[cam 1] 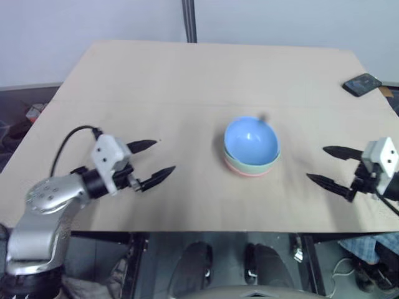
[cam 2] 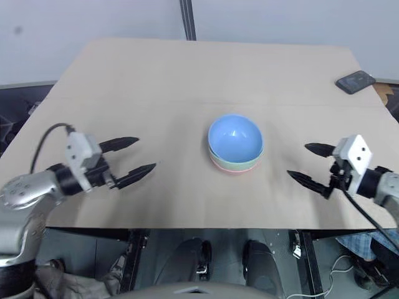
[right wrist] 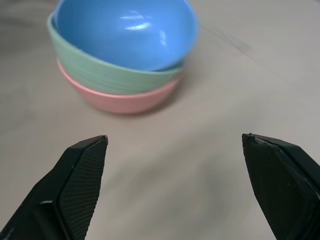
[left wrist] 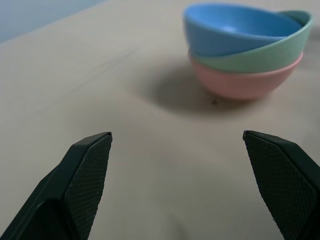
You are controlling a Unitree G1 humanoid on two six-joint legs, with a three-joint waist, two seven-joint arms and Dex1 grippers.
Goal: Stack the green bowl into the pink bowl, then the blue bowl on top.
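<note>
stack, table centre: blue bowl in green bowl in pink bowl, top bowl seemingly tilted. left gripper and right gripper spread, empty, flanking, each well apart; right clearly nearer.

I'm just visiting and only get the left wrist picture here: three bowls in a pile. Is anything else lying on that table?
Observer: Yes, a dark phone lies near the far right corner of the table, well away from the bowls.
Operator: Where is the other arm?
Observer: The right gripper hangs over the table to the right of the stack, fingers spread, holding nothing.
Operator: And the pile, is it neat from above?
Observer: Not quite. The blue bowl sits tilted in the green bowl, which rests in the pink bowl.
Operator: So this arm is free too?
Observer: Yes, the left gripper is open and apart from the stack.
</note>
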